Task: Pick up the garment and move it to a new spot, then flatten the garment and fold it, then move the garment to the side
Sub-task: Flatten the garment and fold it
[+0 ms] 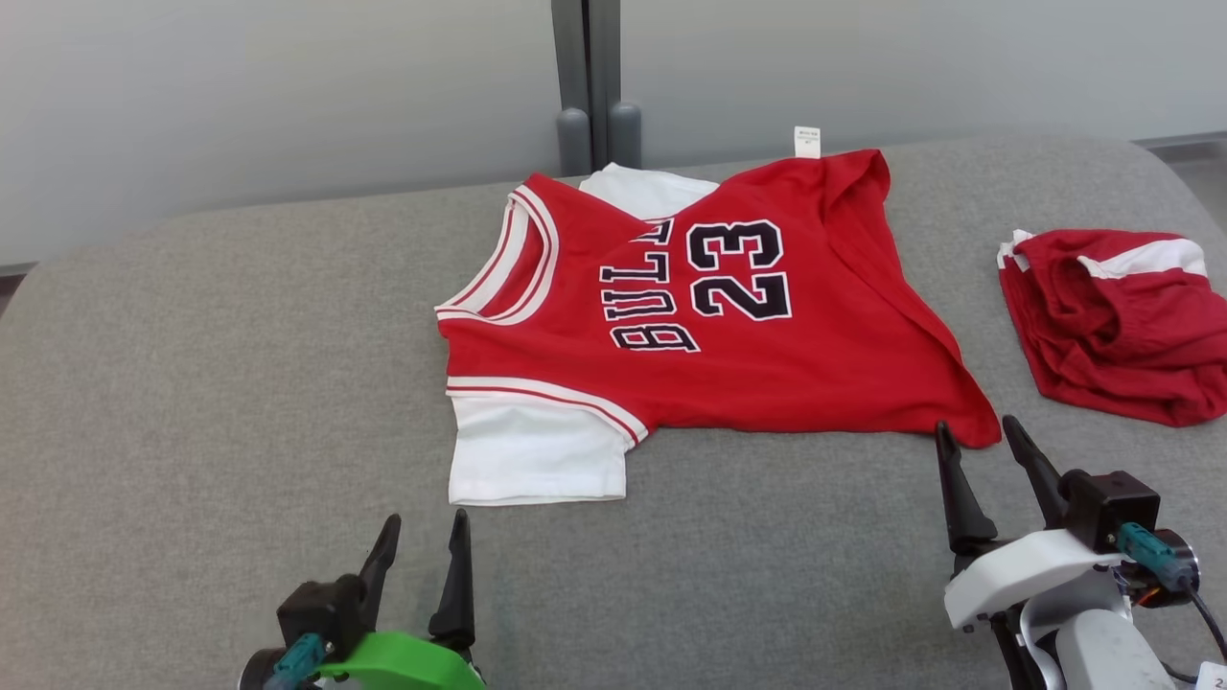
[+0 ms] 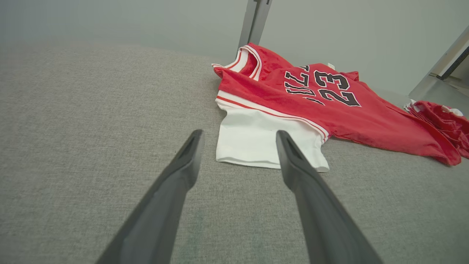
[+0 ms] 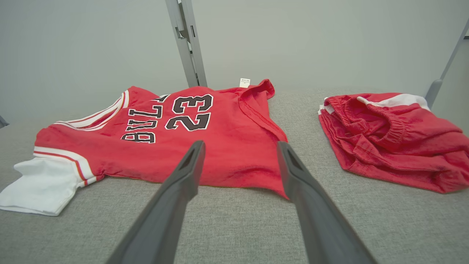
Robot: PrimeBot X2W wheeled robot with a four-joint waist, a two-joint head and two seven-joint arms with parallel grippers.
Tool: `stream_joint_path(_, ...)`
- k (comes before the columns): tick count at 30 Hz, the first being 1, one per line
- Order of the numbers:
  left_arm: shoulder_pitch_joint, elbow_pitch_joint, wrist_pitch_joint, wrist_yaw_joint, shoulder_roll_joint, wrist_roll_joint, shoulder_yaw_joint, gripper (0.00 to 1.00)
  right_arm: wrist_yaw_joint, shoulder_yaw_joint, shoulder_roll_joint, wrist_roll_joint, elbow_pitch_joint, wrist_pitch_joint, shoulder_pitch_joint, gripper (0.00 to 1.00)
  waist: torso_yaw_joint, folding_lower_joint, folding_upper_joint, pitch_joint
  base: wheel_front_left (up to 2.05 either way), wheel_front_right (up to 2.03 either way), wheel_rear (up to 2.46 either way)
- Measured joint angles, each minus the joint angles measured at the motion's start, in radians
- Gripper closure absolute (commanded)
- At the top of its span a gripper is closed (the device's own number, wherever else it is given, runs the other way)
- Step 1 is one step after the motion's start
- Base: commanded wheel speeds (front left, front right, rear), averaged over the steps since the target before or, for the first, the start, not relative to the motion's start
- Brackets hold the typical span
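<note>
The garment (image 1: pixel 748 355) is a red jersey with white sleeves and "BULLS 23" in black, lying spread sideways on the grey cushion, collar to the left, hem to the right. It lies ahead of both wrist cameras as the jersey (image 2: pixel 311 99) and the jersey (image 3: pixel 220 146). My left gripper (image 1: pixel 424 532) stands open just short of the white sleeve (image 1: pixel 532 450), nothing between its fingers. My right gripper (image 1: pixel 980 433) is open too, its tips right at the jersey's lower right hem corner. The same open jaws appear as left gripper (image 2: pixel 239 136) and right gripper (image 3: pixel 240 147).
A second red garment with a white stripe (image 1: pixel 1117 316) lies crumpled at the right edge, also seen as red bundle (image 3: pixel 388 135). The grey padded surface (image 1: pixel 211 383) stretches wide to the left. A grey post (image 1: pixel 587 86) and pale wall stand behind.
</note>
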Motion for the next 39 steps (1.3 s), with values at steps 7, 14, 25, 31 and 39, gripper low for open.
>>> stream_joint_path(7,-0.121,0.175,0.063,-0.002,0.0,0.002,-0.047,0.0,0.0,0.033,0.0,0.0,0.001,0.0,-0.024,0.0,-0.023,0.0,0.0,0.041,0.0,0.0,0.0)
stream_joint_path(14,-0.231,0.289,0.141,0.047,-0.001,-0.052,-0.021,0.0,0.0,0.028,0.0,0.001,-0.002,0.0,-0.046,0.0,-0.068,0.0,0.0,0.084,0.0,0.0,0.0)
stream_joint_path(25,-0.303,0.359,0.237,0.113,0.007,-0.062,-0.01,0.77,0.0,0.017,0.0,0.001,-0.005,0.0,-0.053,0.0,-0.117,0.0,0.0,0.122,0.0,0.0,0.0)
stream_joint_path(31,-0.309,0.345,0.262,0.111,0.007,-0.06,-0.033,1.0,0.0,0.002,0.0,-0.009,0.001,0.0,-0.057,0.0,-0.108,0.0,0.0,0.125,0.0,0.0,0.0)
stream_joint_path(39,-0.293,0.268,0.197,0.114,0.009,-0.061,-0.033,1.0,0.0,-0.128,0.0,-0.098,0.144,0.0,-0.118,0.0,-0.076,0.0,0.0,0.122,0.0,0.0,0.0)
